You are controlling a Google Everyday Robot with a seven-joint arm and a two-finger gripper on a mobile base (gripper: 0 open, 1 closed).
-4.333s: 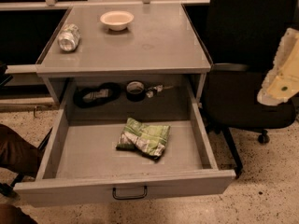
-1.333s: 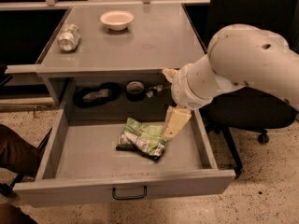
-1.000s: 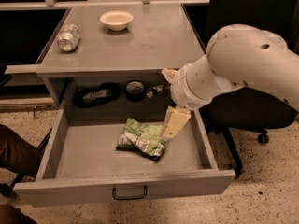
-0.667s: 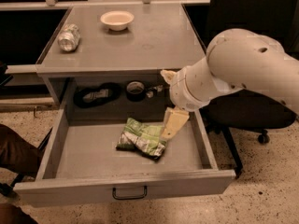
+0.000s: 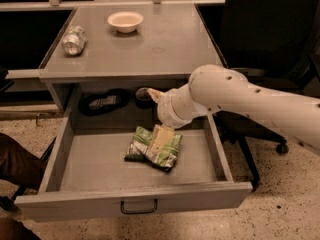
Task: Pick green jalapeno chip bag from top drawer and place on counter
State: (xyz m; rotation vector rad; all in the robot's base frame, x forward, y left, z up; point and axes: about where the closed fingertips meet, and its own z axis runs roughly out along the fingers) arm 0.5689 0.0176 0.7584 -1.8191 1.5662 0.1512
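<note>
The green jalapeno chip bag (image 5: 143, 146) lies crumpled on the floor of the pulled-out top drawer (image 5: 135, 198), about mid-drawer. My gripper (image 5: 153, 120) reaches in from the right on the white arm and hangs just over the bag. It is open: one cream finger (image 5: 161, 139) points down onto the bag's middle, the other (image 5: 154, 94) sticks up toward the drawer's back. Nothing is held. The counter (image 5: 160, 44) is the grey table top directly above the drawer.
A crushed silver can (image 5: 74, 39) and a pale bowl (image 5: 125, 20) sit on the counter's back left. Dark objects (image 5: 102, 102) lie at the drawer's back. A black office chair (image 5: 265, 34) stands to the right. A dark brown shape (image 5: 15, 166) is at the left.
The arm came in from the right and moved left, so the lower finger went from the bag's right edge to over its middle. The bag has not moved.
</note>
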